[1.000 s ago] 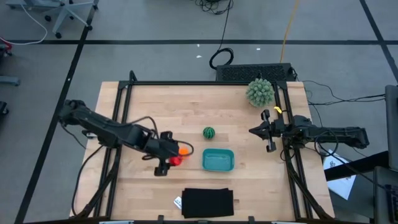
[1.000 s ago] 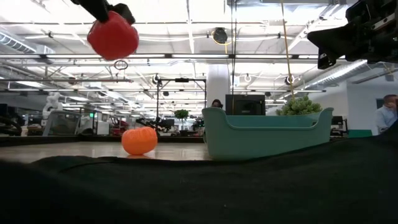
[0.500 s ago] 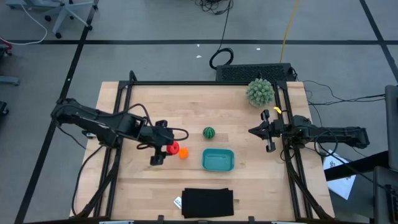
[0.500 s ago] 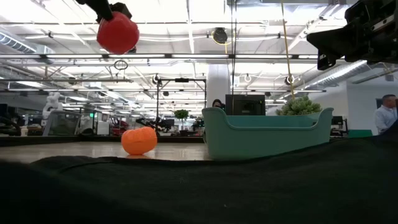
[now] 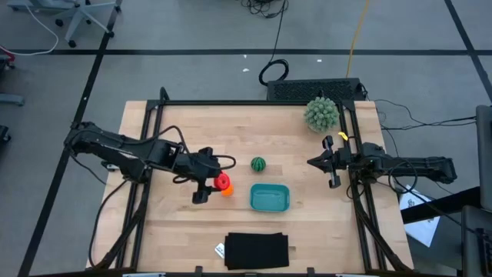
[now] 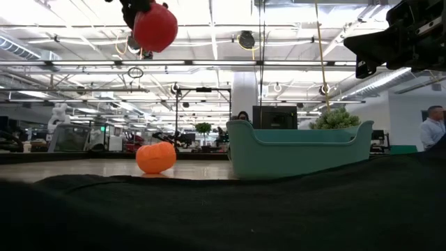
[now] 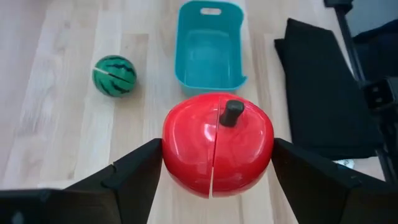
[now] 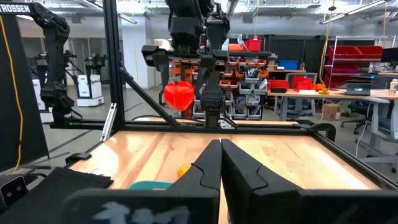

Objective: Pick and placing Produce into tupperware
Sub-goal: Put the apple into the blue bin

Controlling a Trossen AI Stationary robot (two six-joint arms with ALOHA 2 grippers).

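Observation:
My left gripper (image 5: 216,183) is part open around the red tomato (image 5: 222,182) and holds it in the air, left of the teal tupperware (image 5: 270,198). Below the tomato, the orange ball (image 5: 227,190) sits on the wood. The striped watermelon (image 5: 259,164) rests on the table just beyond the tupperware's far side. The left wrist view shows the tomato (image 7: 217,143), with the tupperware (image 7: 186,37) and the watermelon (image 7: 114,76) ahead of it. My right gripper (image 5: 312,162) waits shut at the table's right side. My left gripper pinches the tomato between its two fingers (image 7: 134,174), one on each opposite side (image 7: 171,146). The tomato's dark stem (image 7: 231,113) faces the wrist camera. The tomato hangs clear of the table, well above the orange ball (image 6: 156,157).
A pale-green spiky ball (image 5: 321,113) stands at the far right corner. A black flat rectangle (image 5: 257,250) lies at the near edge, with a small white tag (image 5: 220,249) beside it. Black frame rails run along the table's sides. A person (image 6: 435,129) shows far behind.
My left gripper has carried the tomato upward, first toward the far edge and then right toward the tupperware. It has stayed part open around the tomato throughout. The orange ball, watermelon and tupperware have not moved.

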